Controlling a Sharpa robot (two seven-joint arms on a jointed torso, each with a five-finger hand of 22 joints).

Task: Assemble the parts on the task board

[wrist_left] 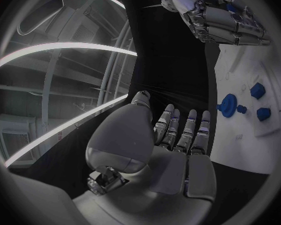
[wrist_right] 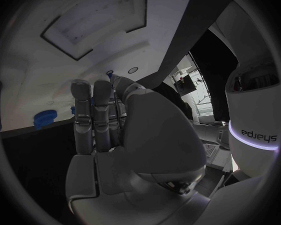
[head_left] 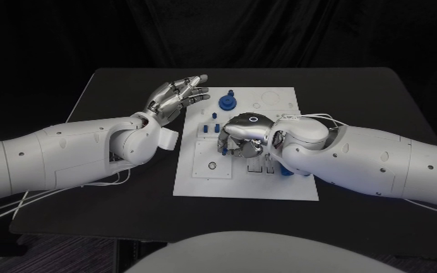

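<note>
The white task board (head_left: 273, 188) lies in the middle of the table. My right hand (head_left: 244, 135) is low over the board's middle with its fingers curled down. In the right wrist view the thumb lies against the fingers (wrist_right: 93, 110), and a small blue part (wrist_right: 110, 74) shows at their tips. My left hand (head_left: 177, 99) is raised beside the board's far left corner, with its fingers apart and nothing in it. A round blue part with a peg (head_left: 228, 102) stands near the far edge, and small blue parts (head_left: 213, 127) stand just left of the right hand.
The black table (head_left: 119, 83) surrounds the board, with bare room to the left and at the far side. Another blue part (head_left: 285, 172) peeks out under my right forearm. Loose white cables (head_left: 27, 200) hang by the left arm near the table's front left edge.
</note>
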